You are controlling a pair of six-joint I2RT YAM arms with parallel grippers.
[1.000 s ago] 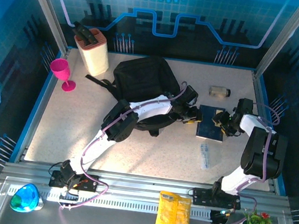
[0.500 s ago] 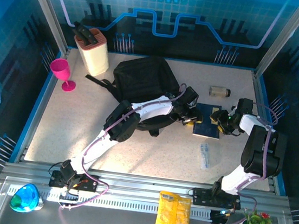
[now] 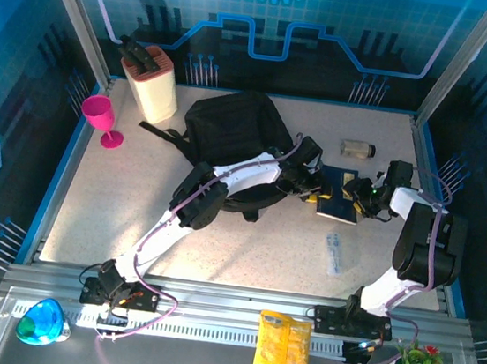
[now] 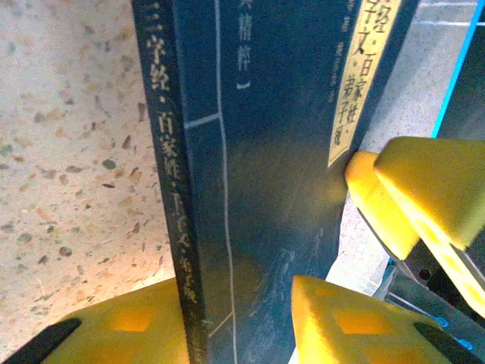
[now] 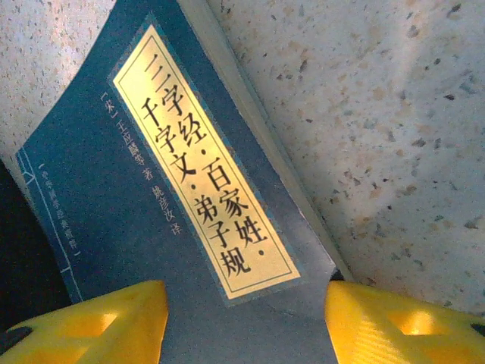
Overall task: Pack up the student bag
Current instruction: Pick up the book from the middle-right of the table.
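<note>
Item one, the student bag [image 3: 232, 127]: large, black and soft. It lies slumped at the upper centre of the overhead view on the speckled tabletop [image 3: 245, 244], one strap trailing left. I cannot tell whether any zipper stands open, and with the book outside it I judge the packing barely begun. Item two, a dark blue book [image 3: 337, 202] with a yellow title label, just right of the bag and right of centre in the overhead view. One side is apparently tipped up off the tabletop rather than lying flat. Item three, my left gripper [image 4: 236, 326]: its arm stretches over the bag's lower edge to the book, and the jaws are narrowed about the spine edge. One finger [image 4: 129, 330] is on the tabletop side of the spine and the other is over the cover; I cannot tell whether they press the book. I judge this placing is meant to take the thin book by its edge, since a flat book gives no purchase from above. Item four, my right gripper [image 5: 246, 322]: at the book's opposite side, jaws about half apart and clamping nothing, fingertips at the cover's end. It seems to serve as a backstop, so the book cannot slide away as the left gripper closes. Item five, bystanders, well apart from the work: a small bottle [image 3: 357, 148] above the book, a clear packet [image 3: 333, 252] below it, and a pink goblet [image 3: 100, 116] and a knife block [image 3: 154, 89] at upper left.
</note>
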